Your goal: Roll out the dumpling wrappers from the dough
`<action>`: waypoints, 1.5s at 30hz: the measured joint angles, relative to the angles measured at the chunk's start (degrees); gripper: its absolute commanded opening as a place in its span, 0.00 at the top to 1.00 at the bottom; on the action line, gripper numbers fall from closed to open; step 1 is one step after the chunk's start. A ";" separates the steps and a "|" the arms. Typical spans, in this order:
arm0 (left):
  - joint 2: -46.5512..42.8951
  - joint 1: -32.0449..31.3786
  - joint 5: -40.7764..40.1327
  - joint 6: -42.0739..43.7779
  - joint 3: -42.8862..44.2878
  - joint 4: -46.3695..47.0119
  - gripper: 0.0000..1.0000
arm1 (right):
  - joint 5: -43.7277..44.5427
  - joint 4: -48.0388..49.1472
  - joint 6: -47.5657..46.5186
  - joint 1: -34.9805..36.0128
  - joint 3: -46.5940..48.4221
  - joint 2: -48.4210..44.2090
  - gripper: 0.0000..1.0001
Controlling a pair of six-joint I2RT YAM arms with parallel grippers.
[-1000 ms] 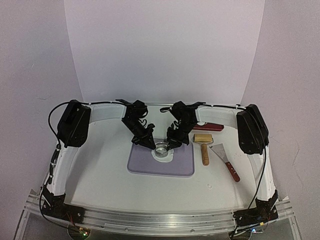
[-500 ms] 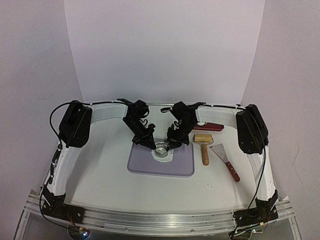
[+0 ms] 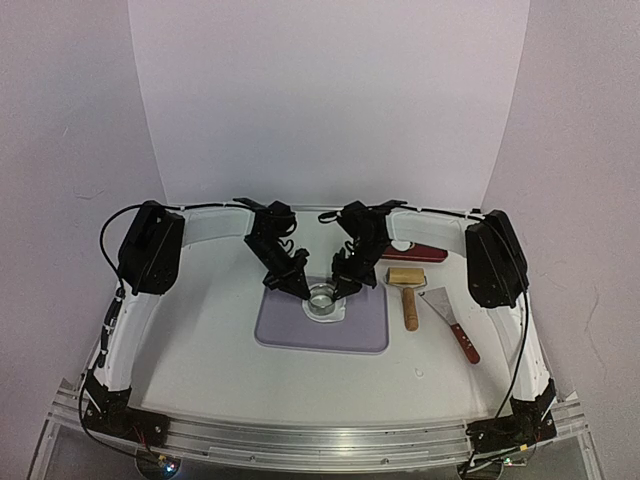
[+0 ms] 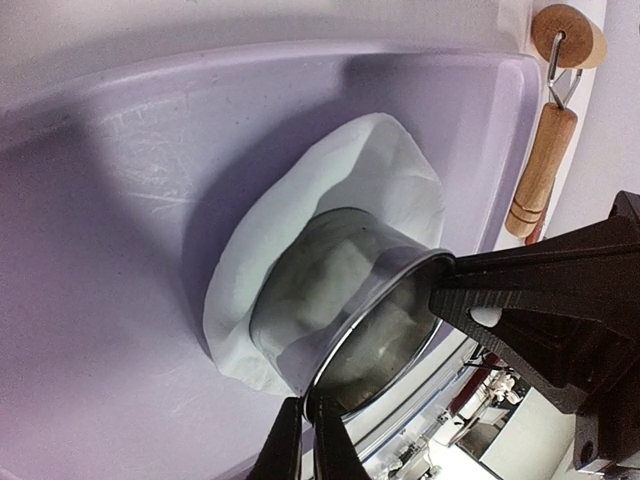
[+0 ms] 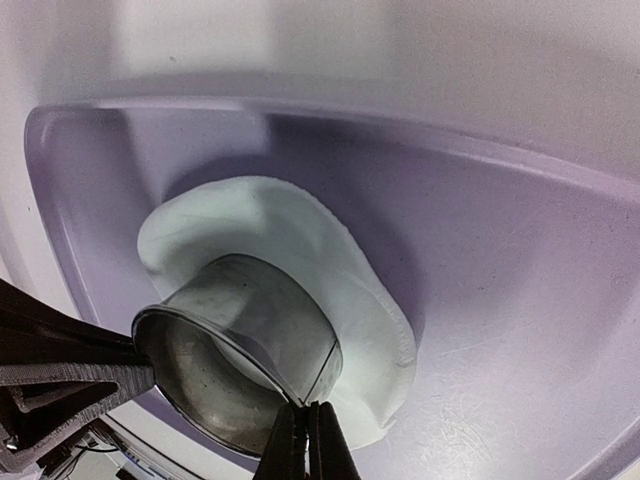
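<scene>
The left arm (image 3: 270,235) and right arm (image 3: 365,235) each held jaws pinched shut on the metal ring's (image 3: 322,298) rim. The ring stood on the dough sheet (image 4: 390,170), which lay on the purple mat (image 3: 290,335). This looked like the cutting step. Next, probably, a firm press, then a clean, straight lift.

The ring cutter (image 3: 322,299) sits on the dough (image 4: 390,170), atop the mat (image 3: 290,335).
</scene>
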 measured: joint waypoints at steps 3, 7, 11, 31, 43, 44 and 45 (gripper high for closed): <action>0.00 0.25 0.97 0.00 -0.54 0.54 0.95 | -0.50 -0.93 -0.50 -0.27 1.08 0.71 1.00; 0.00 0.31 1.20 -0.08 -0.58 0.58 0.97 | -1.33 -1.73 -1.07 -0.92 1.96 1.33 1.00; -0.02 0.48 1.90 -0.58 -0.93 1.10 0.97 | -1.81 -1.79 -1.09 -1.13 1.88 1.40 1.00; 3.82 1.27 2.82 0.44 6.12 -5.10 0.96 | 0.65 9.12 6.80 0.99 -10.94 -5.54 1.00; 3.35 1.49 4.53 0.90 4.00 -4.02 0.95 | 5.10 -5.16 3.86 2.10 4.16 1.58 1.00; 3.28 1.47 4.63 0.56 3.87 -4.01 0.95 | 5.49 -7.55 3.15 2.17 6.89 2.98 1.00; 3.26 1.47 4.70 0.38 3.75 -4.01 0.95 | 5.85 -9.53 2.50 2.17 9.14 4.15 1.00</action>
